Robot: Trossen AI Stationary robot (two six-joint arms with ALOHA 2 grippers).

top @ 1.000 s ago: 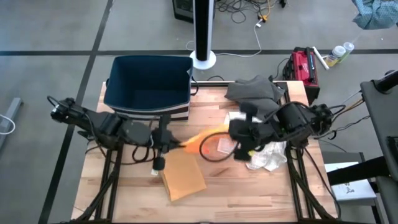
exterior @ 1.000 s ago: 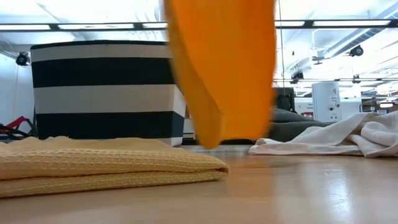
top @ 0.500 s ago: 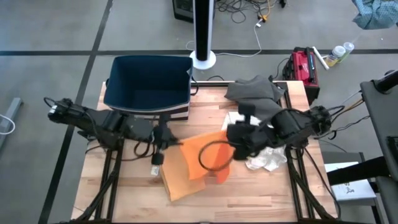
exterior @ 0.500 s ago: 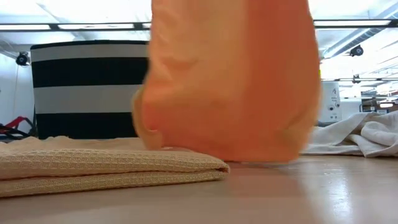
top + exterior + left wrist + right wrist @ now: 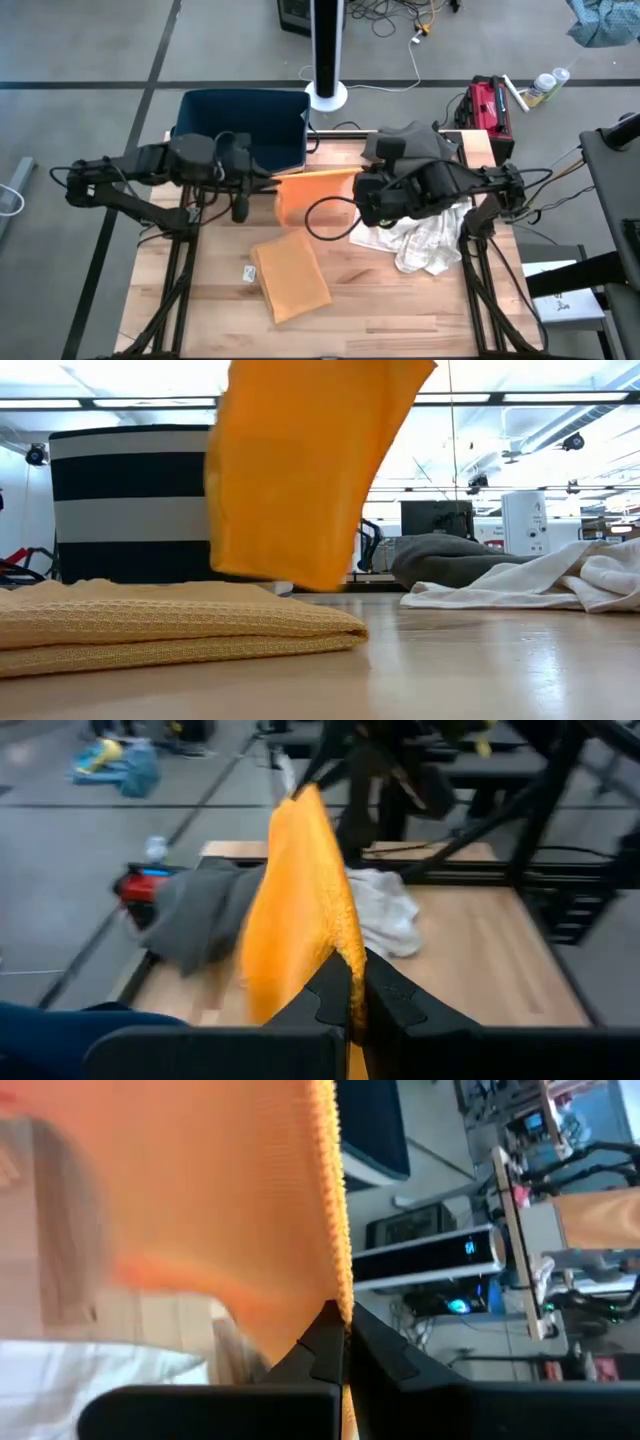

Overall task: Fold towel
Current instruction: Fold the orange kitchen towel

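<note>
Towel position: you have the orange towel (image 5: 315, 195) stretched in the air between both clamped grippers — left gripper (image 5: 262, 183) and right gripper (image 5: 362, 190) each pinch an upper corner — long axis running arm to arm, above the folded yellow towel (image 5: 290, 280).

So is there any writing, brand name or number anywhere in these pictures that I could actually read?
No text can be read in any view.
Small tag on the table beside the folded yellow towel: too small to read.
Red case on the floor: any lettering is too small.
Lit display on a device in the room, right wrist view: blurred.
Orange towel and striped bin: no print.
</note>
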